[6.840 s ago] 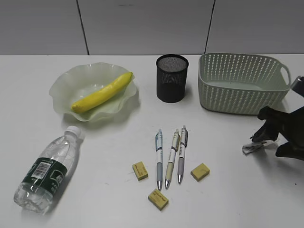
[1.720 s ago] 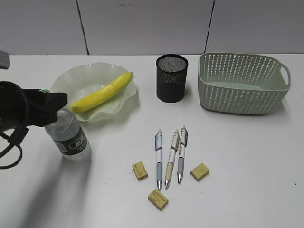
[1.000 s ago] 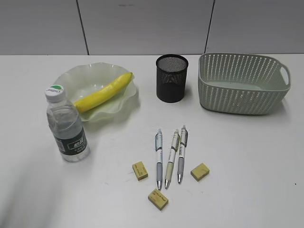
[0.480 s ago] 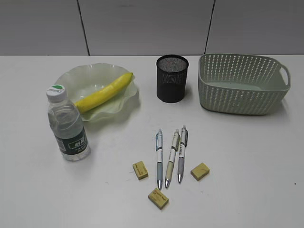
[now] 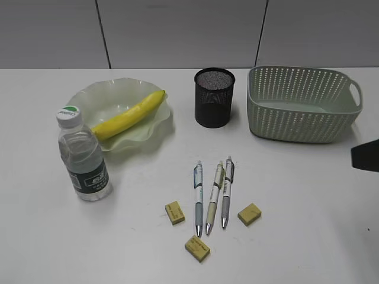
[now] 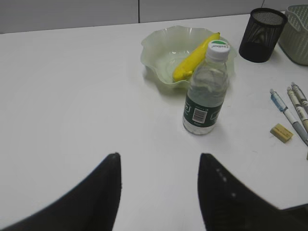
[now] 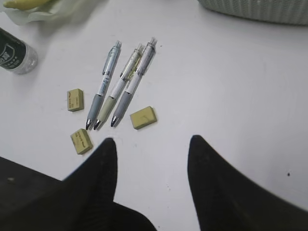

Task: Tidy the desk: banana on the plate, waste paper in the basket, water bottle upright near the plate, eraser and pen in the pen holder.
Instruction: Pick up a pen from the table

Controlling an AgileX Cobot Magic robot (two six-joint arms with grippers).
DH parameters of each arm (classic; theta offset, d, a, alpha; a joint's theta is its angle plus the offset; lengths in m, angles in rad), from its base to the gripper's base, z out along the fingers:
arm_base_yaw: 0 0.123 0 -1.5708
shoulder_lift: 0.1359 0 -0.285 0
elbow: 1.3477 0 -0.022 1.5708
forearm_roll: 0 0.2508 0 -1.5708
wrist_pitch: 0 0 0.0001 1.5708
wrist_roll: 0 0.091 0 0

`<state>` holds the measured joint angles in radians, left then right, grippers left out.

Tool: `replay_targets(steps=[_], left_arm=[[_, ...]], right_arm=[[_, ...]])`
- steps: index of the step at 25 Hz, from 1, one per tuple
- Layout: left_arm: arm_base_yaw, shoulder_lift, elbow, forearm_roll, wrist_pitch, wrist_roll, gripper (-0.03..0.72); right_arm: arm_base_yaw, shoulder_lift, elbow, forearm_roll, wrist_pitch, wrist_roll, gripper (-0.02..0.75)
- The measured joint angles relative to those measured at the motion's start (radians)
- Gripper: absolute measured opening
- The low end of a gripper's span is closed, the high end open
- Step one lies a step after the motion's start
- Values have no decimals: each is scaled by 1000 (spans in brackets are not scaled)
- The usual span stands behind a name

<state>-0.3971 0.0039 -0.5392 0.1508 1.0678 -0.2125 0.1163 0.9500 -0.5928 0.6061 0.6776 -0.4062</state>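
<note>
The banana lies on the pale green plate. Just in front of the plate the water bottle stands upright. Three pens lie side by side mid-desk with three yellow erasers around their tips. Behind them stands the black mesh pen holder, and the basket is to its right. The waste paper is out of view. My left gripper is open over bare desk, well short of the bottle. My right gripper is open and empty, near the pens and an eraser.
A dark part of my right arm shows at the right edge of the exterior view, in front of the basket. Bare white desk stretches along the front and to the right of the pens.
The left gripper has left the upright bottle and gone out of the exterior view. A dark part of the right arm has just come in at the right edge. The water bottle has been stood up from its side, and the waste paper has gone out of view.
</note>
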Motion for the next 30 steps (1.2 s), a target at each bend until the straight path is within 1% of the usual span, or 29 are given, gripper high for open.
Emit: replay_targets(steps=[2,4,5,6,8,10,11,13,16,18,24,30], left_arm=[[0,0,0,0,-1,2,377],[0,0,0,0,-2,2,369],[0,0,0,0,-2,2,367],[0,0,0,0,-2,2,365],[2,-4,0,0,-4,3,363],[27,-9,0,0,-5,3,363],[52,-10,0,0,-6,3,363],[105,-10,0,0,-6,3,363],[171,-10,0,0,-6,3,363],[197,-10,0,0,-6,3,363],[208,-10,0,0,-6,3,363],[208,-10,0,0,-6,3,363]], right_arm=[[41,124,-38,7,-33,-11,384],[131,240,-85,-6,-77,3,382],[176,304,-114,-26,-107,50,378],[231,359,-146,-68,-130,122,370],[321,499,-216,-188,-167,297,360],[370,628,-305,-326,-172,483,356],[382,693,-350,-376,-168,540,355],[391,800,-423,-421,-154,626,352],[392,922,-510,-444,-133,696,352],[396,986,-567,-444,-113,716,352],[422,1097,-676,-460,-72,756,351],[423,1129,-686,-524,-52,815,340]])
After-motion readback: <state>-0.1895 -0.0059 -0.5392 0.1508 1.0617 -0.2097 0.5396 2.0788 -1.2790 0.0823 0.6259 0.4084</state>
